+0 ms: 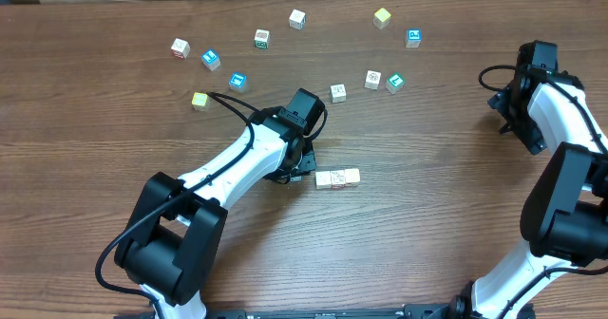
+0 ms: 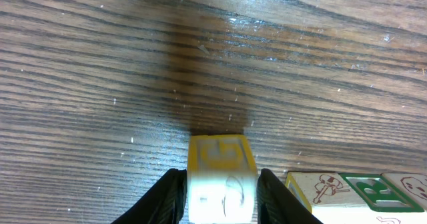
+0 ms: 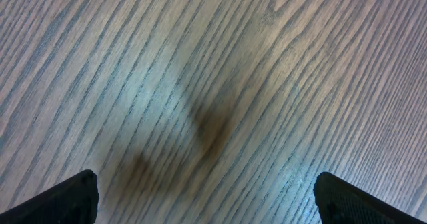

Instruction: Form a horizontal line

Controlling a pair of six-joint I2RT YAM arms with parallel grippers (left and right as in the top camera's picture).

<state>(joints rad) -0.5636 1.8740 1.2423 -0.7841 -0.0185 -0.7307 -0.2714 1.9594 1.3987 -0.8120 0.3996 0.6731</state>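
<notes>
A short row of whitish printed cubes point(image 1: 338, 178) lies flat on the wooden table point(image 1: 437, 215), just right of my left gripper point(image 1: 298, 170). In the left wrist view that row point(image 2: 363, 189) sits at the lower right. A pale yellow cube point(image 2: 222, 177) rests on the table between my left gripper's point(image 2: 222, 201) fingers point(image 2: 168, 197), which press against both its sides. This cube is level with the row's left end, with the right finger in the gap between them. My right gripper point(image 3: 207, 197) hangs open over bare wood at the far right point(image 1: 508, 105).
Loose cubes lie in an arc across the back: white point(image 1: 180, 47), blue point(image 1: 210, 58), teal point(image 1: 237, 81), yellow point(image 1: 199, 101), white, white point(image 1: 297, 18), yellow point(image 1: 382, 17), blue point(image 1: 413, 38), white point(image 1: 338, 92), white, teal. The right arm point(image 1: 560, 167) stands along the right edge.
</notes>
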